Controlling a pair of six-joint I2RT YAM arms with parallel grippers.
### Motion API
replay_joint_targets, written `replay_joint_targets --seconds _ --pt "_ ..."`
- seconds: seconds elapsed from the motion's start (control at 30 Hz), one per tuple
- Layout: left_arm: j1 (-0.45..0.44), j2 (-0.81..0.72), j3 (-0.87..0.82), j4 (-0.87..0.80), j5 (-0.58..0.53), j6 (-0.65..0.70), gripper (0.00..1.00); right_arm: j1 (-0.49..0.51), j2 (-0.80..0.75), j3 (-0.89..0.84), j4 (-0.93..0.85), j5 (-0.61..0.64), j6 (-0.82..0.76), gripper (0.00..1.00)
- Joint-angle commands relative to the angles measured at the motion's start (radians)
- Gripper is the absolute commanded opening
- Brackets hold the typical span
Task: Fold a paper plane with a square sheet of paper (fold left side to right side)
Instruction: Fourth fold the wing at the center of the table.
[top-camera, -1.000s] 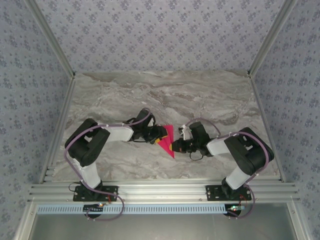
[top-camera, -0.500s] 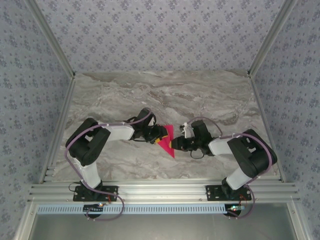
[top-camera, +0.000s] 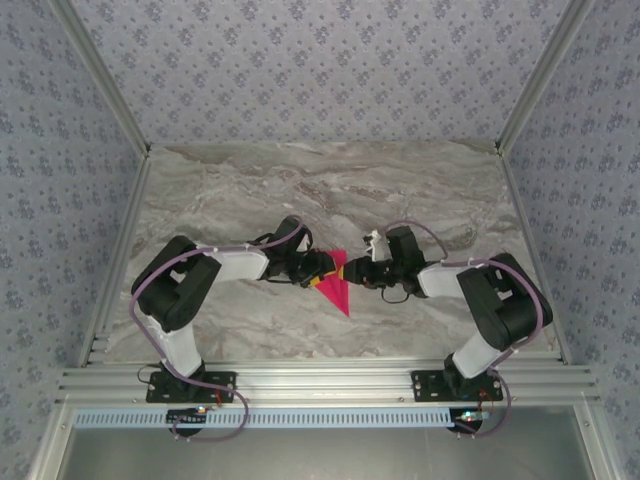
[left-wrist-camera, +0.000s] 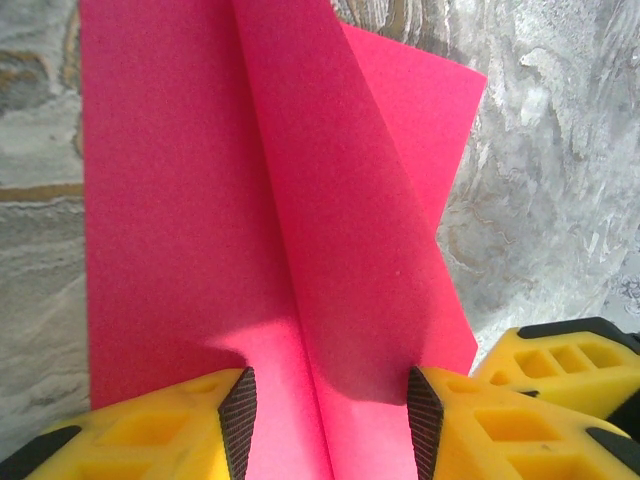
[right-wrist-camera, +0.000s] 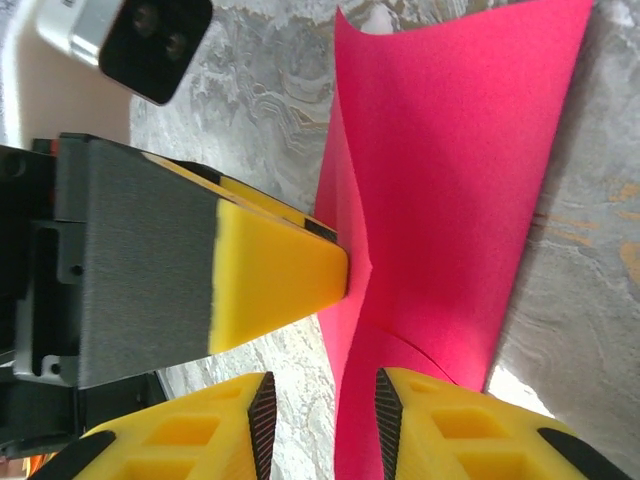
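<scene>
Left pincer (left-wrist-camera: 325, 415) stands spread, its pads (left-wrist-camera: 238, 418) either side of the raised fold of the paper plane (left-wrist-camera: 190, 200) — a ridge that from above reads as a flat dart between both pincers. Right pincer (right-wrist-camera: 322, 415), jaws parted too, has the plane's edge in its gap — not pinched.

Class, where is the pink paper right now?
In the top view, the paper lies on the table, centrally and toward the near edge, between the left tool and the right tool.
</scene>
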Motion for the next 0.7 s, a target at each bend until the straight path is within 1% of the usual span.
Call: replay_joint_targets --seconds 0.0,0.17,0.27,0.37,0.57,0.67 --pt "-0.009 0.040 0.006 -0.069 -0.038 0.015 0.47 -0.004 0.032 0.027 -0.023 -0.032 -0.006 0.35" --pt "-0.010 0.040 0.007 -0.070 -0.040 0.016 0.47 -0.002 0.056 0.033 0.002 -0.049 0.008 0.33" --pt "-0.010 0.041 0.009 -0.072 -0.040 0.017 0.47 0.003 0.071 0.039 0.002 -0.052 0.006 0.30" --pt "-0.009 0.042 0.008 -0.072 -0.040 0.019 0.47 0.005 0.086 0.045 0.000 -0.055 0.003 0.23" --pt "-0.010 0.040 0.010 -0.075 -0.041 0.022 0.47 -0.001 0.080 0.053 -0.054 -0.027 -0.024 0.01" --pt "-0.010 0.041 0.011 -0.077 -0.041 0.022 0.47 -0.008 0.078 0.064 -0.120 -0.001 -0.072 0.00"
